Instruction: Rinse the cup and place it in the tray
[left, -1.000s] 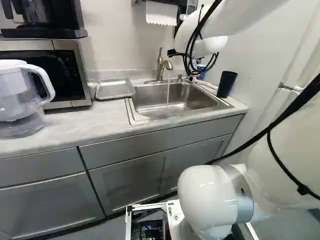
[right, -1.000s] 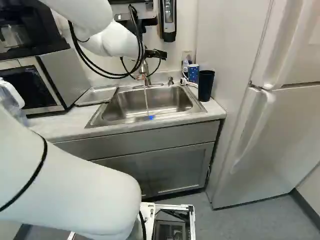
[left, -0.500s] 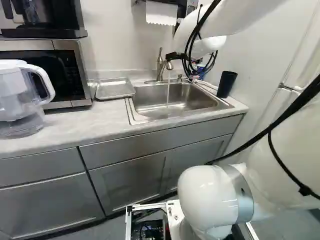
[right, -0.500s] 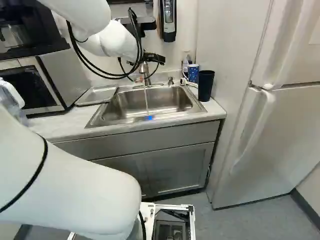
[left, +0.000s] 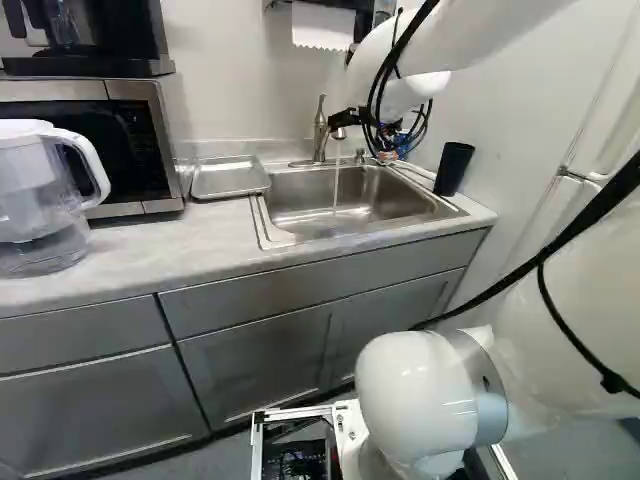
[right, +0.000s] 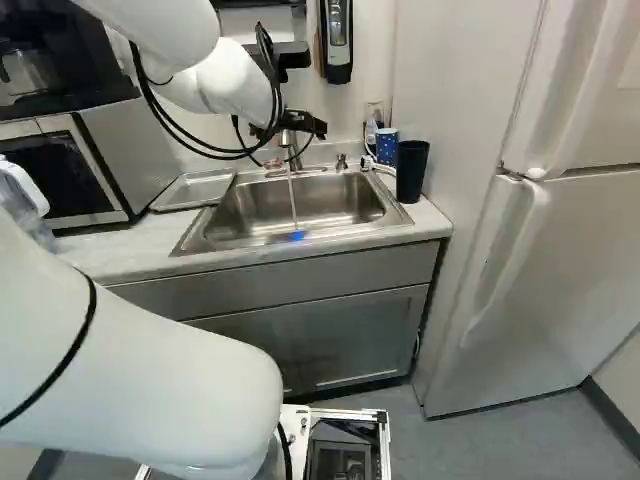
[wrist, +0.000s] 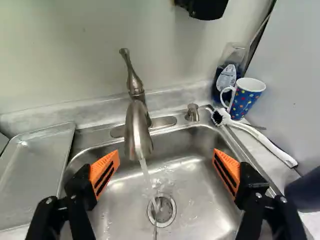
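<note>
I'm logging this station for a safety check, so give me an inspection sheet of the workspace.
Surface: pale counter; water runs from faucet into sink.
Job's things: spotted mug and dark tumbler beside sink, either possibly the cup; tray on its other side.
Clutter: brush, bottle, pitcher.
Gripper: open above sink, holding nothing.
Cables: black cable along arm.
Surroundings: microwave, refrigerator.

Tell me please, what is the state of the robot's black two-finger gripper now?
Black gripper with orange pads: open, holding nothing, fingers wide apart above the steel sink.
</note>
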